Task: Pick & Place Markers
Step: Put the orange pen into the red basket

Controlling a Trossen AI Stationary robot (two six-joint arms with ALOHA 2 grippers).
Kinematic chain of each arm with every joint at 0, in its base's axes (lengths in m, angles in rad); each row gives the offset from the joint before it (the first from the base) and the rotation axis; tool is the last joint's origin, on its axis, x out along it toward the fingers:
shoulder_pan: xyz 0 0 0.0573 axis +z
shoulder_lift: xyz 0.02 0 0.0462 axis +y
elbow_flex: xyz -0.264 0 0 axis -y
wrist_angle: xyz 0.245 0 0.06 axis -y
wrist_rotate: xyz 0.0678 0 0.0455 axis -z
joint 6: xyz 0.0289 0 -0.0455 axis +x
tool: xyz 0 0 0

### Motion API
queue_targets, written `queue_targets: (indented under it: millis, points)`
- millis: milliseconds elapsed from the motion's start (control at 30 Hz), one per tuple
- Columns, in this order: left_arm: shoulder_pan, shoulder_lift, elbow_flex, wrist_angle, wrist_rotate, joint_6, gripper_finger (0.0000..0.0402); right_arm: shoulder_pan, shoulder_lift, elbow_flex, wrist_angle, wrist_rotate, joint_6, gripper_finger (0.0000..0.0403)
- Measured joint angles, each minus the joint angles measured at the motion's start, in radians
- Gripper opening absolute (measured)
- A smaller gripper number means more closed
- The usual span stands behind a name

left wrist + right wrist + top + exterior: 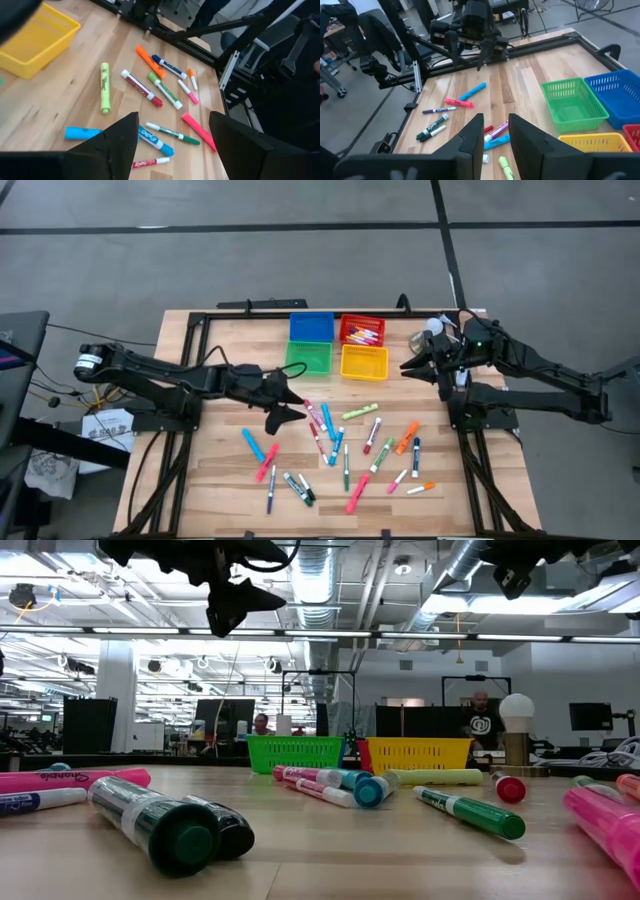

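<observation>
Hovering over the table (220, 480), my left gripper (296, 406) hangs with its fingers spread wide and empty above the back-left edge of the scattered markers (345, 442), which lie loose across the wood in front of the four bins. My right gripper (411, 364) waits beside the yellow bin (364, 362), fingers drawn narrow, nothing between them. A few markers already lie in the red bin (362, 330); the green bin (308, 356) and blue bin (311, 326) show none.
</observation>
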Motion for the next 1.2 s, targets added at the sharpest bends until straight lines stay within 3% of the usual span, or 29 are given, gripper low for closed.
queue_targets:
  millis: [300, 800, 1200]
  points:
    - [-0.026, 0.000, 0.000, -0.004, 0.000, 0.000, 0.0242, 0.008, 0.001, 0.000, 0.000, -0.001, 0.018, 0.0082]
    - [-0.031, -0.001, -0.001, 0.078, 0.001, -0.056, 0.0242, 0.119, 0.030, 0.000, -0.005, 0.001, 0.027, 0.0082]
    - [-0.115, -0.001, -0.002, -0.014, 0.008, -0.080, 0.0242, 0.263, 0.104, 0.000, -0.004, 0.046, 0.054, 0.0082]
